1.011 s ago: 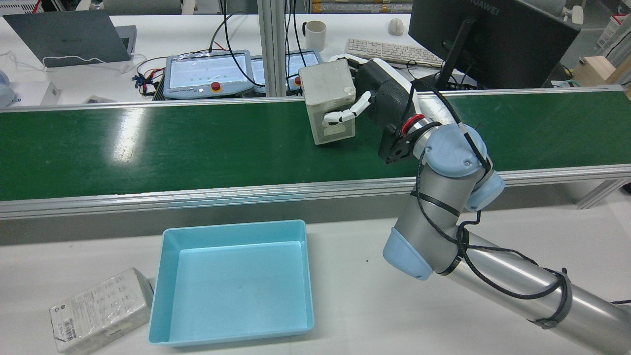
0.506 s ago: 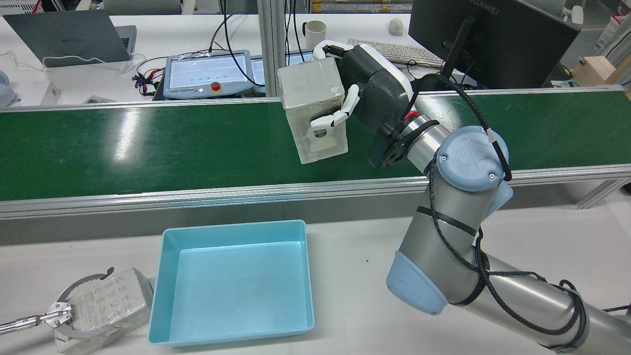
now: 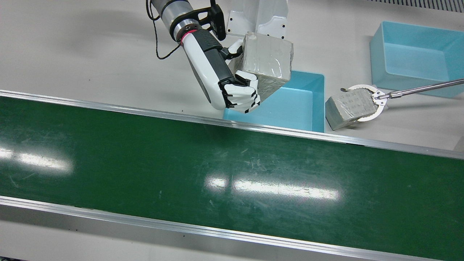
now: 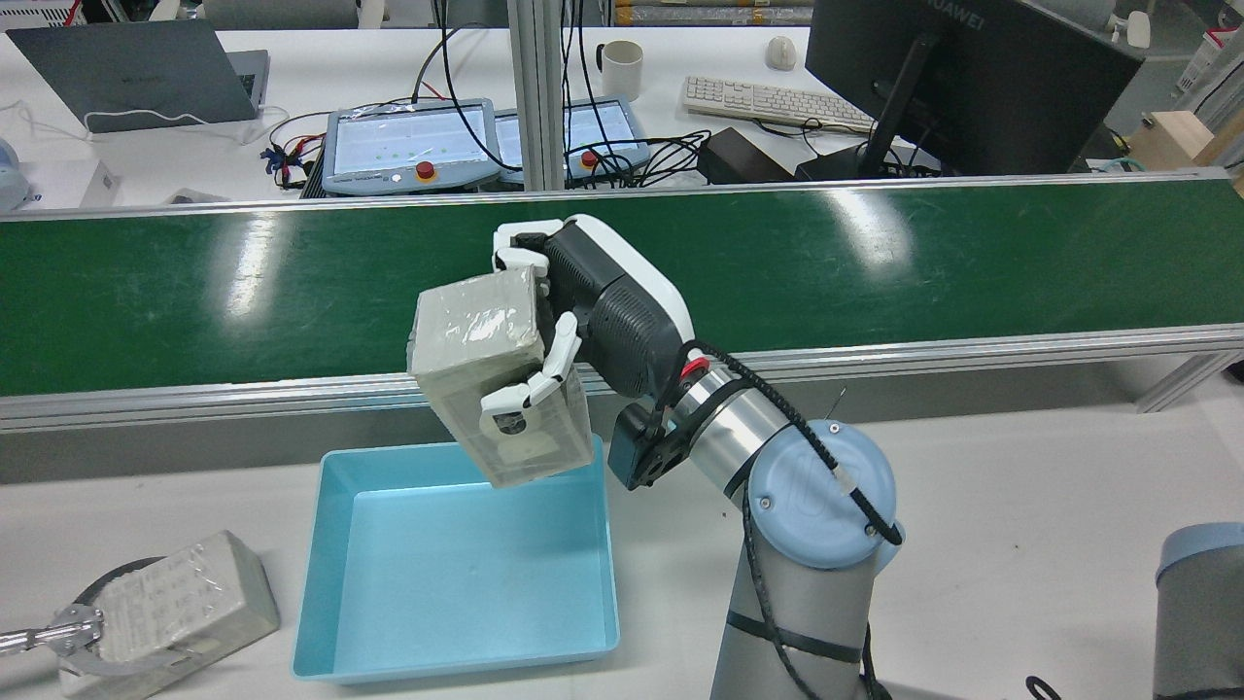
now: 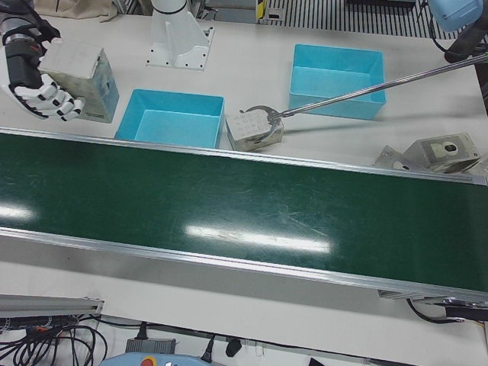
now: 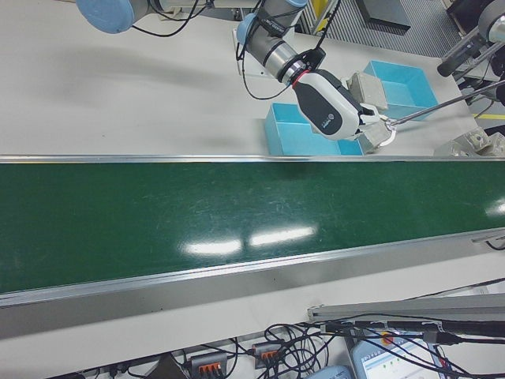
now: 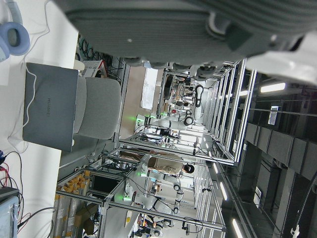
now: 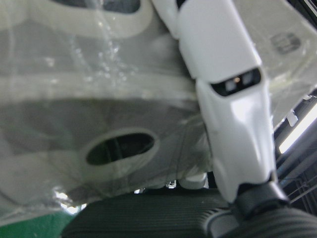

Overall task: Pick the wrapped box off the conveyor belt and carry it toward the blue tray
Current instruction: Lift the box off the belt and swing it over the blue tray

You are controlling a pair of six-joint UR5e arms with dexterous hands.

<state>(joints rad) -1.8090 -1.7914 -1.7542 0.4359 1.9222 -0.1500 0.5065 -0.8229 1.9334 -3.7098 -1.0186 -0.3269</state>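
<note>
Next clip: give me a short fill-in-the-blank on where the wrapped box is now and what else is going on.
The right hand is shut on the wrapped box, held above the blue ____.
The green conveyor belt now carries ____ boxes.
A second wrapped box lies on the table, clasped by a metal ____ tool.

Missing words: tray; no; grabber

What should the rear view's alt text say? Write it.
The right hand holds the wrapped box tilted above the far edge of the blue tray, in front of the green belt. A second box lies left of the tray.
</note>
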